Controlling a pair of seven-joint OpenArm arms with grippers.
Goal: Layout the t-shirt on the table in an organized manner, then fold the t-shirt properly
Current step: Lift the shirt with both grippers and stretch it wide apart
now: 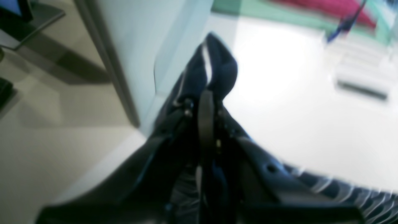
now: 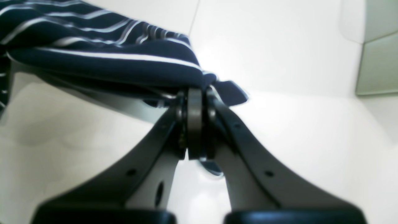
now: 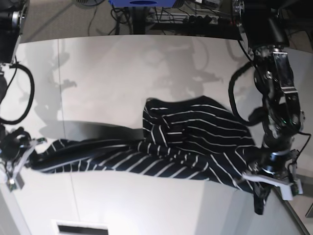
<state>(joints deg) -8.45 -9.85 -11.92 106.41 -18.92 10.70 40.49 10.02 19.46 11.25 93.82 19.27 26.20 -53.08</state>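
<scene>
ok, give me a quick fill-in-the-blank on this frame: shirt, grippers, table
1. Both grippers are shut on the ____.
2. The t-shirt is dark navy with thin ____ stripes.
3. The right gripper and left gripper stretch the fabric ____ the white table.
4. In the base view, the left gripper sits on the ____ side.

Missing words: t-shirt; white; above; right

floor [image 1: 46, 149]: beige, left of the table edge in left wrist view; grey beyond the far edge in base view
monitor base [image 1: 29, 23]: dark flat stand, top left, blurred
mat [image 1: 311, 9]: green with a red patch, far side, blurred
blue box [image 3: 142, 3]: top centre, base view
cables [image 3: 195, 14]: dark tangle, right of blue box
</scene>
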